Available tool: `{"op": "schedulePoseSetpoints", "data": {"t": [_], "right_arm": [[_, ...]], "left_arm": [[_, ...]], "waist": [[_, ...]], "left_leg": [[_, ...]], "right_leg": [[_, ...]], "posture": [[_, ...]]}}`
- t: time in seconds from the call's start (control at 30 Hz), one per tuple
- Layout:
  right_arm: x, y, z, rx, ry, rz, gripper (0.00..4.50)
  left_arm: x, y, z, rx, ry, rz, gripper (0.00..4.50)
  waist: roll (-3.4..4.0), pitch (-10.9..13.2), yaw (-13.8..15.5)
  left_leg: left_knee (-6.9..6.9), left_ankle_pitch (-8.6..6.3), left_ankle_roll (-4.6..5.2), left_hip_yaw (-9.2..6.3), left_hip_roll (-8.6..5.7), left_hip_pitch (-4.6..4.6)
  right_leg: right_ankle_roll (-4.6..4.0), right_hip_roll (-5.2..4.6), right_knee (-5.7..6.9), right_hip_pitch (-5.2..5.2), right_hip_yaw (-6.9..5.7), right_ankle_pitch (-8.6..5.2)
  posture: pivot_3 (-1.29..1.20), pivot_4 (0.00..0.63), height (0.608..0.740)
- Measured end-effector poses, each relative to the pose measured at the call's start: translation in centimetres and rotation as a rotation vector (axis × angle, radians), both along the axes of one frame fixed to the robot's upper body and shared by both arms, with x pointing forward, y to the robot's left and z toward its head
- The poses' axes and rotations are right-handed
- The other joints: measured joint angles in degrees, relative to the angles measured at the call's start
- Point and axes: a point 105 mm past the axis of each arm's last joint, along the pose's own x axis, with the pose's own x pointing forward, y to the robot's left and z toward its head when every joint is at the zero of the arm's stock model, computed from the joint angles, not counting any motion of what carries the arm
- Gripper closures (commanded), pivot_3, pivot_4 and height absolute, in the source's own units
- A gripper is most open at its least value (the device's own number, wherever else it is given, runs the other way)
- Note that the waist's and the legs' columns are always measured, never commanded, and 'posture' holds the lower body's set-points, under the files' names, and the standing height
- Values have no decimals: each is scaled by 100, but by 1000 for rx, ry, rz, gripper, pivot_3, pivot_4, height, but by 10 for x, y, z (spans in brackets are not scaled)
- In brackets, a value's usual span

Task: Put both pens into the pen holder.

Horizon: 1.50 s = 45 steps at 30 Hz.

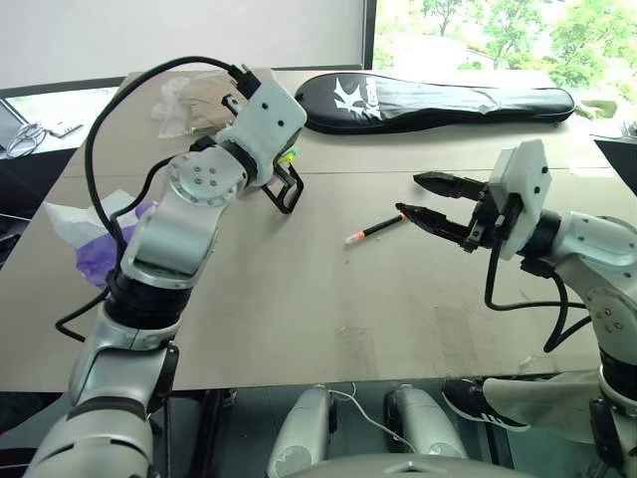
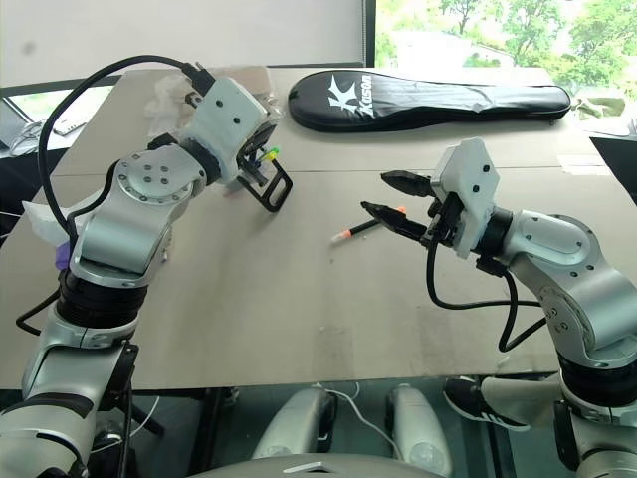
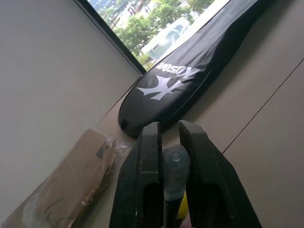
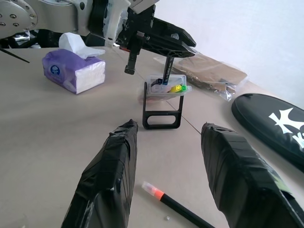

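Black fingers of the left hand (image 3: 168, 190) sit close on either side of the blue-capped pen (image 3: 174, 166), gap narrow; cannot tell if still pinching. That hand hangs right over the pen holder (image 4: 164, 92), a clear cup in a black wire frame on the tan worktop (image 1: 299, 309); pen stands upright with its lower end in the cup beside a yellow-green tip. Right hand (image 1: 430, 199) part open, empty, level above the worktop. Orange-capped pen (image 1: 374, 230) lies flat just below and beside its fingertips, not touched, well apart from the holder. Purple tissue box (image 4: 73, 71) near the left arm. Crinkled clear bag (image 1: 189, 105) of tan stuff behind the holder. Black racket bag (image 1: 438, 100) along the far edge.
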Motion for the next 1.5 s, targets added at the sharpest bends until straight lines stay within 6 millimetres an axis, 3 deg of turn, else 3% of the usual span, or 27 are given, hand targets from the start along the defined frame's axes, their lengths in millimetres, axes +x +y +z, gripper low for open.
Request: {"op": "schedulePoseSetpoints", "data": {"t": [0.03,0.1,0.2,0.3,0.43,0.5,0.6,0.73,0.93,1.1,1.13,1.17,1.2,1.33,1.4,1.47,1.5], "right_arm": [[-1,1,0,-3,-1,3,2171],[-2,1,-1,-9,-3,-3,2171],[0,-1,-5,-19,13,-22,2171],[1,-7,-14,-32,40,-58,2171],[2,-15,-25,-38,76,-107,2171],[1,-22,-33,-45,106,-147,2171],[-9,-36,-51,-89,150,-212,2171],[-15,-46,-63,-119,175,-282,2171],[-22,-50,-68,-112,162,-360,2171],[-29,-48,-66,-79,137,-424,2171],[-29,-48,-65,-77,133,-430,2171],[-30,-47,-64,-74,128,-432,2171],[-32,-47,-65,-73,128,-437,2171],[-32,-48,-68,-70,142,-459,2171],[-32,-46,-67,-64,140,-456,2171],[-33,-42,-61,-49,122,-437,2171],[-32,-38,-55,-29,106,-419,2171]], "left_arm": [[0,-1,1,-8,-2,-10,1986],[-3,-9,2,-99,40,-69,1077],[-17,-40,2,-342,241,-273,1077],[-30,-59,1,-389,448,-386,1077],[-31,-70,-15,-262,664,-372,1077],[-19,-80,-29,-193,774,-345,1077],[13,-102,-55,-107,881,-313,1077],[35,-122,-85,35,934,-303,1077],[36,-142,-121,221,952,-356,1077],[36,-151,-131,281,912,-360,3236],[35,-152,-131,285,911,-363,3390],[35,-152,-131,288,909,-364,4083],[36,-151,-132,289,908,-362,4415],[37,-147,-129,245,915,-369,4463],[40,-144,-119,99,923,-392,4463],[47,-136,-93,-102,896,-436,4463],[52,-132,-67,-191,816,-492,4463]], "waist": [[0,0,1],[0,0,4],[-1,0,34],[-1,0,1],[0,0,-21],[2,-2,9],[4,-2,74],[3,1,48],[3,1,-31],[5,-1,3],[5,-1,2],[4,-1,1],[4,-1,1],[4,-1,-19],[4,1,-31],[5,2,-50],[4,5,-67]], "left_leg": [[0,0,0,-1,0,-1],[1,0,0,-1,0,-1],[21,0,0,-15,-2,-11],[28,0,0,-17,-3,-4],[30,0,1,-14,-4,8],[33,-1,2,-17,-8,8],[58,-1,4,-16,-18,-4],[61,-11,20,-2,-22,-12],[56,-24,41,-1,-14,-6],[78,-28,48,-5,-21,-5],[82,-29,51,-4,-22,-4],[85,-31,54,-3,-24,-3],[86,-32,55,-3,-24,-1],[85,-32,55,-3,-24,0],[84,-32,55,-2,-21,-3],[84,-32,55,-2,-19,-4],[84,-31,54,-1,-17,-5]], "right_leg": [[0,-1,-1,0,-1,0],[0,-3,-1,0,-1,0],[0,-5,1,5,-19,0],[1,-1,8,11,-21,0],[2,15,30,13,-17,-1],[2,28,32,16,-20,-2],[9,26,31,19,-25,-6],[15,20,28,14,-17,-10],[18,8,32,10,-4,-12],[23,12,49,17,-9,-15],[26,11,51,19,-8,-15],[27,11,53,22,-8,-16],[28,11,53,24,-8,-17],[28,12,67,18,-6,-18],[27,12,77,7,-4,-18],[27,14,79,4,-3,-18],[27,8,79,3,-1,-18]], "posture": [[0,150,740],[0,150,740],[0,150,740],[0,150,740],[0,150,740],[0,150,740],[0,150,740],[0,150,740],[0,150,740],[0,150,740],[0,150,740],[0,150,740],[0,150,740],[0,150,740],[0,150,740],[0,150,740],[0,150,740]]}}
